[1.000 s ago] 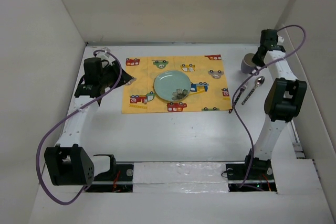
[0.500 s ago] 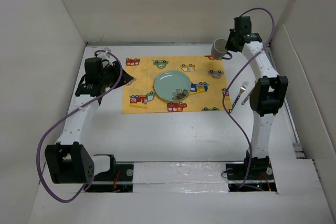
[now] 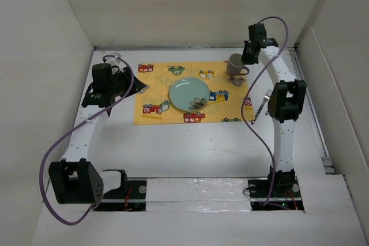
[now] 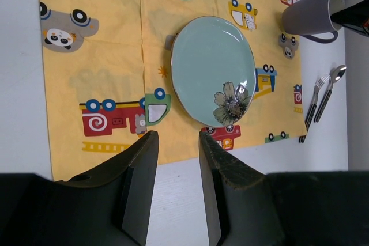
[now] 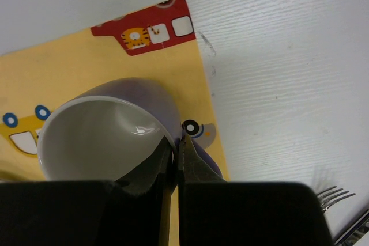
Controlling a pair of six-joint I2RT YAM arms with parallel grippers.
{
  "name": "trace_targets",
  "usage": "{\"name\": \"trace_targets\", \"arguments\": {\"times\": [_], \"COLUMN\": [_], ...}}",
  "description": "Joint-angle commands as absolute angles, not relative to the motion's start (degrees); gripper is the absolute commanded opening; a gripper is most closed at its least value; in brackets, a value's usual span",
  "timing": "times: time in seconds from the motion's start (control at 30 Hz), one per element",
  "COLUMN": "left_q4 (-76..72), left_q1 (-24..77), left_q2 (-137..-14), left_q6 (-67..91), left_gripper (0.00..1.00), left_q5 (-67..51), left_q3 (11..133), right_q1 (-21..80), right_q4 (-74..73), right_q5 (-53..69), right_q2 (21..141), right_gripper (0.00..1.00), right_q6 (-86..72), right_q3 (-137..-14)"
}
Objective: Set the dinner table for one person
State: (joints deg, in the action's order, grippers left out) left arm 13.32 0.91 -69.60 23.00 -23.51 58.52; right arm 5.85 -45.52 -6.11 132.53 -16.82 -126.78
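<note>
1. Grey ceramic is hanging in the right gripper [image 5: 174, 152]. Its jaws are clamping the rim of the mug [image 5: 104, 131], one finger inside and one outside, above the far right corner of the yellow car-print cloth [image 3: 155, 87].
2. The arm seems to be placing the mug beyond the green plate [image 3: 189, 94]. I cannot tell whether its base is touching the cloth.
3. The mug is looking upright, so the next move is calling for letting go.
4. The left gripper [image 4: 176, 171] is hovering at the cloth's left edge, jaws parted and holding nothing.
5. A fork [image 4: 314, 105] and spoon [image 4: 333, 87] are lying just right of the cloth, probably awaiting placement.
6. The dinner table [image 3: 202, 142] is lying white and flat under everything, reaching from the arm bases to the plain white walls [image 3: 190, 4] enclosing it.
</note>
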Motion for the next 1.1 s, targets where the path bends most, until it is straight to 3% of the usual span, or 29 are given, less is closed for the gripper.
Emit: {"name": "trace_targets", "arguments": {"times": [0.0, 0.43, 0.47, 0.63, 0.73, 0.83, 0.9, 1.0, 1.07], "left_q4": [13.2, 13.4, 13.4, 13.5, 13.6, 13.9, 13.7, 13.0, 12.7], "left_q1": [1.0, 1.0, 1.0, 1.0, 1.0, 1.0, 1.0, 1.0, 1.0], "left_q2": [-66.6, -65.1, -65.1, -65.0, -64.9, -64.7, -64.3, -64.2, -64.2], "left_q6": [22.5, 22.4, 22.4, 22.4, 22.5, 22.6, 22.9, 23.1, 23.3], "left_gripper": [0.31, 0.31, 0.31, 0.31, 0.31, 0.31, 0.31, 0.31, 0.31], "left_q5": [-23.2, -22.5, -22.6, -22.8, -23.0, -23.9, -24.5, -25.0, -25.3], "left_q3": [57.6, 56.2, 56.1, 56.1, 56.1, 55.9, 55.5, 54.4, 53.4], "right_q1": [6.5, 7.0, 7.0, 5.9, 4.7, 2.1, 0.9, -0.5, -0.5], "right_q4": [-43.3, -46.6, -46.0, -46.1, -46.8, -43.4, -40.4, -31.8, -25.6], "right_q5": [-4.6, -4.4, -4.1, -1.7, -0.6, -0.5, -0.6, -1.2, -1.5], "right_q2": [131.3, 134.3, 133.9, 133.4, 131.5, 124.2, 118.7, 105.8, 97.2], "right_gripper": [0.00, 0.02, 0.11, 0.39, 0.49, 0.50, 0.47, 0.03, 0.00], "right_q6": [-16.9, -17.0, -17.1, -17.9, -18.0, -18.7, -18.9, -19.3, -19.6], "right_q3": [-132.4, -132.9, -132.4, -135.4, -137.2, -130.5, -118.7, -102.4, -86.4]}}
